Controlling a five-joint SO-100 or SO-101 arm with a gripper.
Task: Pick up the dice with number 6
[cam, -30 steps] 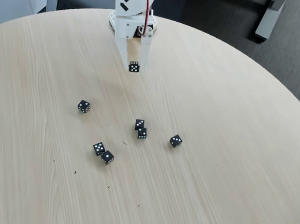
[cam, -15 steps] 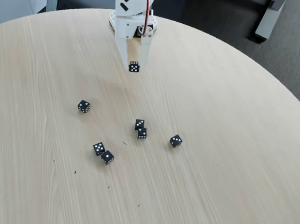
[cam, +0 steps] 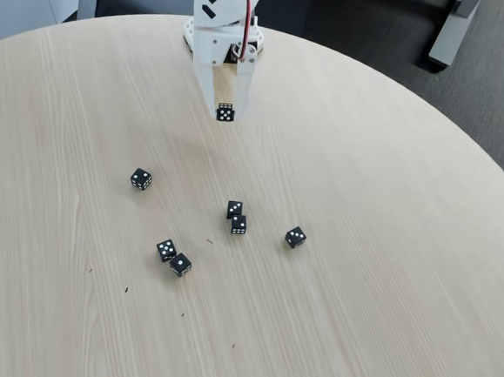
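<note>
The dice with number 6 is a small black cube with white pips. It sits between the two white fingers of my gripper at the far side of the round table, in the fixed view. The gripper points down and is shut on the die. A faint shadow on the wood below and to the left suggests the die hangs slightly above the tabletop. The arm's white body rises behind it at the top edge.
Several like black dice lie on the light wooden table: one alone at the left, a touching pair in the middle, one to the right, and a pair nearer the front. The table's curved rim runs along the upper right.
The gripper, the held die and the dice on the table have not moved. A small pinkish shape at the lower right corner half a second ago is gone.
</note>
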